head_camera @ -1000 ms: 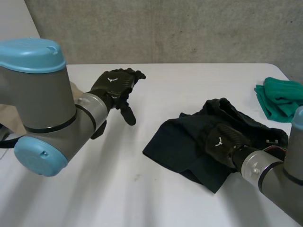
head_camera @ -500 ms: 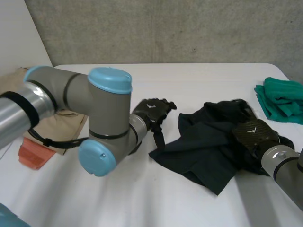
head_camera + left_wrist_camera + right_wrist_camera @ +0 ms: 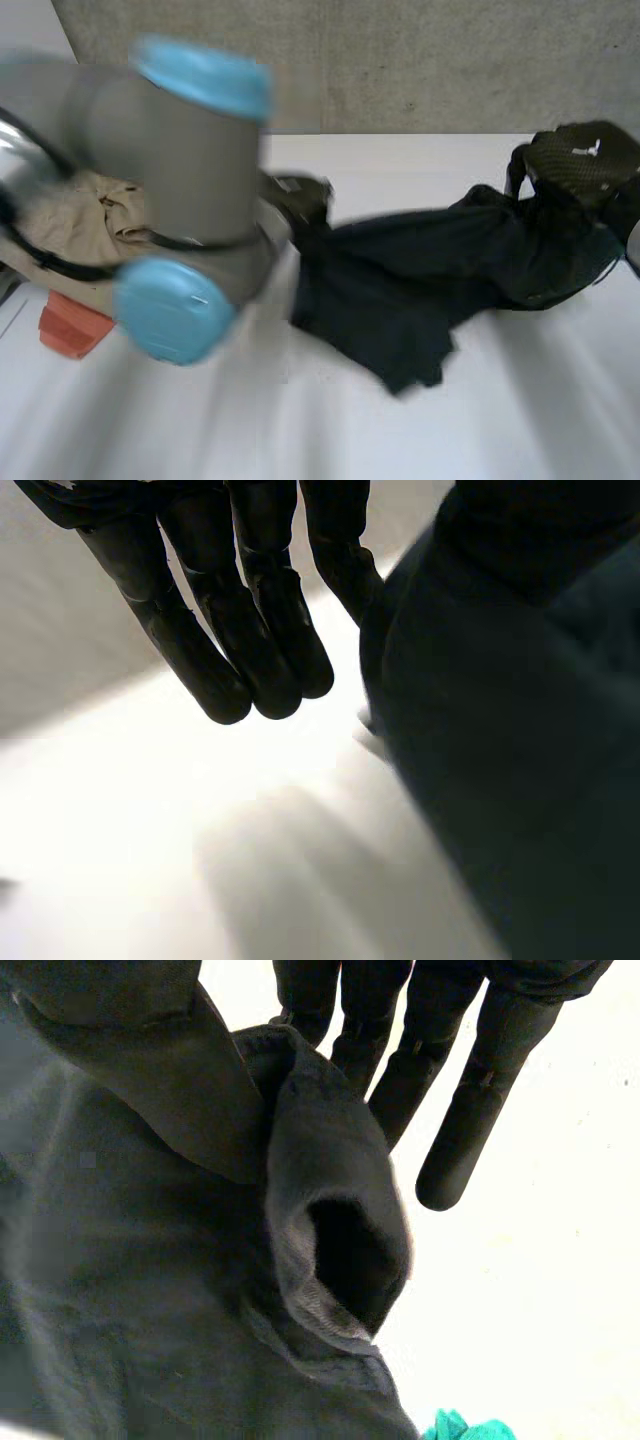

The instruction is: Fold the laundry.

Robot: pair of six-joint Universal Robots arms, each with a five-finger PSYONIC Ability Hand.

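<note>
Left arm (image 3: 190,200): nearest to us, it reaches across the table (image 3: 300,420) toward the middle.
Orange thing (image 3: 68,328): it lies at the table's left side, partly under a beige cloth (image 3: 85,215). Both are well apart from the work.
Garment (image 3: 420,275): black, in the middle of the table. Its low part rests on the table, its right end is lifted, and it hangs stretched between the two hands.
Left hand (image 3: 262,630): gripping, with the fingers straight. The garment's left end is held between them and the thumb.
Right hand (image 3: 580,160): raised at the far right. We judge from its wrist view that it is grasping a bunched end of the garment between straight fingers and thumb.
Green cloth (image 3: 462,1427): on the table near the right hand, partly hidden by the garment.
Step in hand: we judge it is lifting the garment off the table before any fold.
How to do it well: the left hand should keep its grip on the left end. The right hand should lift slowly, so that the garment opens without slipping or bunching again.
</note>
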